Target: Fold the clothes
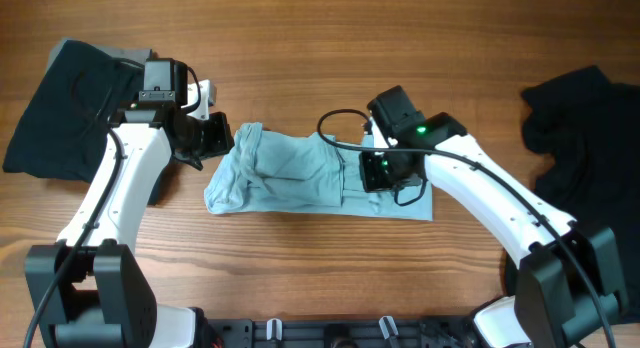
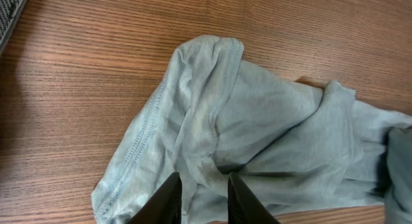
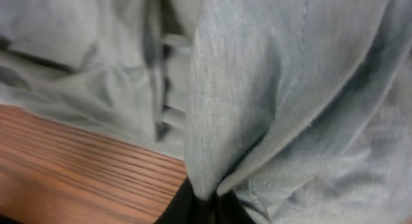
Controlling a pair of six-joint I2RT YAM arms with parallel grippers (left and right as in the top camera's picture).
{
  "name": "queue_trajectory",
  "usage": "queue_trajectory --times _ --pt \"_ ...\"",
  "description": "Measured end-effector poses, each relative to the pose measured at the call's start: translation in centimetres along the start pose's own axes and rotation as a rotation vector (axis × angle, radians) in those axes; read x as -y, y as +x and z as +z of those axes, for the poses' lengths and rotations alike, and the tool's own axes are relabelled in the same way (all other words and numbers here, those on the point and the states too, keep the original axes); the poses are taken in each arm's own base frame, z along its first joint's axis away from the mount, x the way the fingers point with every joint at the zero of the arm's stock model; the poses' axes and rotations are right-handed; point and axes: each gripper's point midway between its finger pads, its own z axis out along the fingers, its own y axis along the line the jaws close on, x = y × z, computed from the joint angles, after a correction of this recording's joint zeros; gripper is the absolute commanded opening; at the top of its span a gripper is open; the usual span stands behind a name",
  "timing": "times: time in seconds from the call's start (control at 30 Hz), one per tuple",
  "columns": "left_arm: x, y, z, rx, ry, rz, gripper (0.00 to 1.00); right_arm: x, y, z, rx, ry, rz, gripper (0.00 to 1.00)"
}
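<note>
The pale aqua T-shirt [image 1: 300, 173] lies bunched in a loose oblong at mid-table, among the clothes. My left gripper [image 1: 218, 138] sits at its left end; in the left wrist view the gripper [image 2: 203, 198] is open, its two dark fingers [image 2: 164, 201] standing apart over the rumpled T-shirt [image 2: 257, 121] near a stitched hem. My right gripper [image 1: 372, 171] is on the right half of the shirt. In the right wrist view this gripper [image 3: 207, 201] is shut on a raised fold of the T-shirt [image 3: 290, 76], which hides only the fingertips.
A black garment [image 1: 65, 108] with a grey edge [image 1: 125, 56] lies at the far left under the left arm. Another black garment [image 1: 580, 118] sits at the right edge. Bare wooden tabletop [image 1: 300, 48] stretches behind the shirt and in front of it.
</note>
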Motion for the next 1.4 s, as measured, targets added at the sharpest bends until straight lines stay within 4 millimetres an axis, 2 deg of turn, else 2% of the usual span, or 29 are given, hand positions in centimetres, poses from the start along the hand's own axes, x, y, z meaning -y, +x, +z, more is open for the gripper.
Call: queue_trajectory --times 0.07,0.23,0.27,0.37,0.4,0.43,0.47,0.5,0.57,0.67,0.73,0.8,0.83,0.87,0.9,0.97,1.0,1.13,1.23,1.4 --pt "0.0 0.1 0.0 -0.002 -0.001 -0.001 0.28 -0.7 0.0 0.2 0.001 -0.012 -0.002 0.52" --pt "0.0 0.2 0.0 -0.006 -0.002 -0.005 0.31 -0.9 0.5 0.2 -0.021 -0.03 0.003 0.52" --pt "0.0 0.2 0.0 -0.006 -0.001 -0.005 0.31 -0.7 0.6 0.2 -0.026 -0.027 0.01 0.46" --pt "0.0 0.2 0.0 -0.007 -0.001 -0.005 0.31 0.5 0.4 -0.3 -0.029 -0.024 0.061 0.08" --pt "0.0 0.2 0.0 -0.008 -0.002 -0.005 0.31 1.2 0.3 -0.6 -0.026 -0.022 0.096 0.05" --pt "-0.1 0.2 0.0 -0.009 -0.002 -0.005 0.31 2.0 0.1 -0.9 -0.024 -0.018 0.133 0.1" --pt "0.0 0.2 0.0 -0.009 -0.002 -0.005 0.31 2.8 0.1 -1.1 -0.028 -0.013 0.17 0.39" --pt "0.0 0.2 0.0 -0.009 -0.002 -0.005 0.31 3.6 0.0 -1.3 -0.029 -0.011 0.196 0.6" --pt "0.0 0.2 0.0 -0.009 -0.002 -0.005 0.32 3.2 -0.3 -1.4 -0.027 -0.059 0.15 0.75" --pt "0.0 0.2 0.0 -0.009 -0.002 -0.005 0.32 1.3 -0.7 -1.3 -0.006 -0.127 0.027 0.81" --pt "0.0 0.2 0.0 -0.009 -0.002 -0.006 0.32 -0.5 -1.5 -0.8 0.038 -0.171 -0.068 0.81" --pt "0.0 0.2 0.0 -0.009 -0.002 -0.006 0.32 -1.3 -1.7 0.0 0.037 -0.182 -0.103 0.82" --pt "0.0 0.2 0.0 -0.009 -0.002 -0.005 0.32 -1.6 -1.5 0.9 0.019 -0.183 -0.12 0.8" --pt "0.0 0.2 0.0 -0.009 -0.002 -0.005 0.32 -1.9 -1.2 1.8 -0.002 -0.181 -0.129 0.74" --pt "-0.1 0.2 0.0 -0.009 -0.002 -0.006 0.32 -2.0 -0.9 2.6 -0.021 -0.178 -0.136 0.63" --pt "0.0 0.2 0.0 -0.009 -0.002 -0.005 0.32 -2.0 -0.4 4.0 -0.057 -0.171 -0.143 0.14" --pt "0.0 0.2 0.0 -0.01 -0.002 -0.006 0.32 -1.9 -0.2 4.4 -0.07 -0.167 -0.145 0.04" --pt "0.0 0.2 0.0 -0.009 -0.002 -0.005 0.32 -1.4 0.0 4.7 -0.08 -0.148 -0.124 0.04" --pt "-0.1 0.3 0.0 -0.013 -0.003 -0.006 0.32 -0.1 0.4 4.6 -0.103 -0.092 -0.071 0.04" --pt "-0.1 0.3 0.0 -0.013 -0.003 -0.006 0.32 2.5 0.3 2.3 -0.076 0.02 0.019 0.04"
